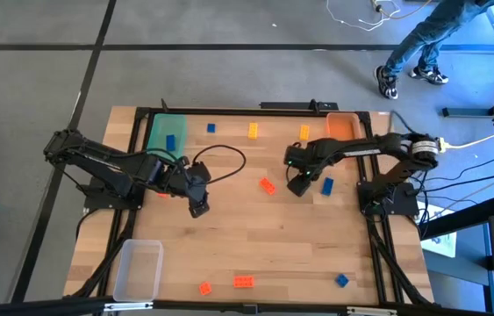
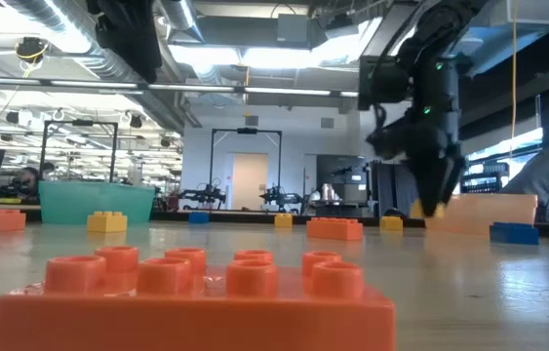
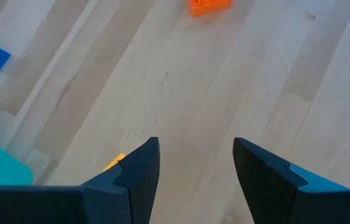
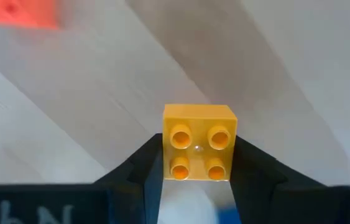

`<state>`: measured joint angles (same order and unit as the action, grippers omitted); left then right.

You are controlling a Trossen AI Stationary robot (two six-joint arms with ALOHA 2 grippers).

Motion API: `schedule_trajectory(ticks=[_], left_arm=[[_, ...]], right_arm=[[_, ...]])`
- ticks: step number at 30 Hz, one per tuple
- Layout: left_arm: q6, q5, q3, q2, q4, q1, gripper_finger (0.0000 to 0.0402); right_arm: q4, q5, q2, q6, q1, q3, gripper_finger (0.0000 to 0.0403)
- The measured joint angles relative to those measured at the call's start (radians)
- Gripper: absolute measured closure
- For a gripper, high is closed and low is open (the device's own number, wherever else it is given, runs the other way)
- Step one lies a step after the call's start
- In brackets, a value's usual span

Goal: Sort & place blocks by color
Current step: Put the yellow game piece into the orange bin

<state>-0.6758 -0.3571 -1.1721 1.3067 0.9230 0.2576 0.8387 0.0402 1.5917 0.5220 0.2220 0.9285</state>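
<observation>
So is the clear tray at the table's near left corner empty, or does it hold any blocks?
Empty. In the high view the clear tray shows only bare wood through its floor; no block lies inside it.

A green rectangular plastic tray [image 1: 167,132], an orange rectangular tray [image 1: 343,126] and a clear rectangular tray [image 1: 138,269] sit on a pale wooden table [image 1: 255,241]; a person's legs [image 1: 418,48] stand beyond.

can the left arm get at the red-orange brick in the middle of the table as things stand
Probably yes. The left gripper hangs open and empty over bare wood, and the small red-orange studded plastic brick lies alone beyond it with nothing between. The right gripper, shut on a yellow-orange studded brick, sits close by and could crowd it.
</observation>
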Motion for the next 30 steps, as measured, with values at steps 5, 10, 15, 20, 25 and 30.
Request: schedule_trajectory(ticks=[5,10,15,20,25,30], left_arm=[[0.091,-0.042,0.000,0.000,-0.062,-0.004,0.0207],[0.184,-0.045,0.000,0.000,-0.152,-0.045,0.0207],[0.241,-0.042,0.000,0.000,-0.204,-0.085,0.0207],[0.260,-0.042,0.000,0.000,-0.216,-0.113,0.0207],[0.294,-0.041,0.000,0.000,-0.242,-0.128,0.0207],[0.294,-0.041,0.000,0.000,-0.246,-0.133,0.0207]], right_arm=[[0.081,-0.073,-0.124,0.028,0.075,0.000,0.0263],[0.136,-0.181,-0.229,0.068,0.165,0.000,0.0263],[0.199,-0.312,-0.308,0.107,0.257,0.001,0.0263],[0.268,-0.375,-0.338,0.103,0.353,0.002,0.0263],[0.311,-0.392,-0.329,0.075,0.433,0.002,0.0263],[0.311,-0.389,-0.315,0.053,0.485,0.002,0.0263]])
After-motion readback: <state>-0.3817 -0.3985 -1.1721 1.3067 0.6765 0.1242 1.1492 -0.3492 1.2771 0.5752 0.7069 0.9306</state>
